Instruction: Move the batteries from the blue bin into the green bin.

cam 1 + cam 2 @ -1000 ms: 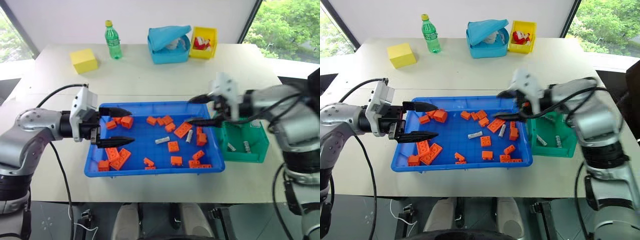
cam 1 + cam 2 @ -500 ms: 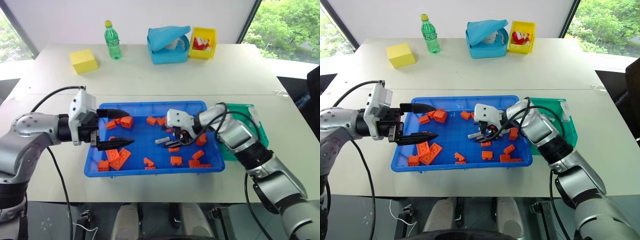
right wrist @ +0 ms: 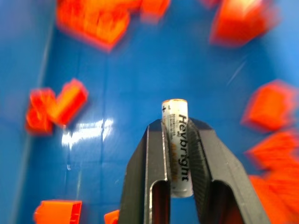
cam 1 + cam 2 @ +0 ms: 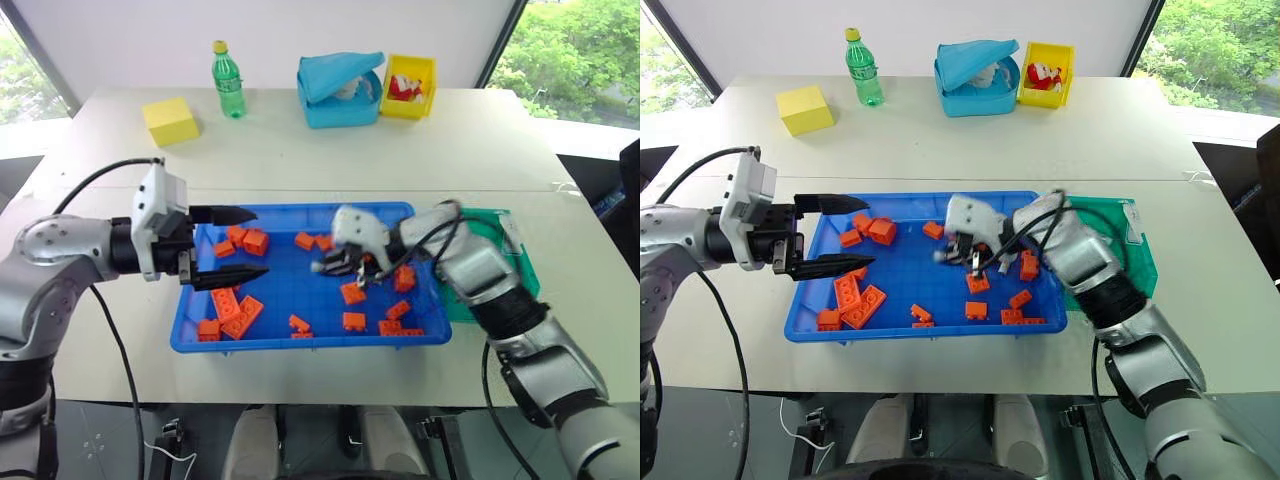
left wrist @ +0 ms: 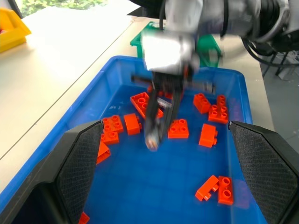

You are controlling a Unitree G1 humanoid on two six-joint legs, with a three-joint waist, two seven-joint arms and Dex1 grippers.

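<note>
Right gripper: fingers clamped on one battery, which stands lengthwise between them with its tip past the fingertips; printed lettering on its side is readable in the right wrist view.
Right gripper position: over the middle of the blue bin, above its floor, in the head view.
Left gripper: fingers spread wide, nothing between them; held over the 9 o'clock end of the blue bin, pointing toward 3 o'clock.
Blue bin: on the desk, in the near centre; both grippers are inside its outline.
Bin contents: many orange bricks scattered over the floor, densest at the 9 o'clock end and around the right gripper; some lie just beside the held battery's position.
Obstructions: bricks lie directly under and at 3 o'clock of the right gripper; the right forearm and its cable cross the bin's 3 o'clock rim.
Green bin: touching or just beside the blue bin's 3 o'clock end; largely covered by the right arm, its contents cannot be told.
Other batteries in the blue bin: cannot tell.
Far desk, 12 o'clock: light-blue box with a cloth-like cover, yellow bin just beside it at 3 o'clock.
Far desk, 10 to 11 o'clock: green bottle upright, yellow block; both well apart from the bins.
</note>
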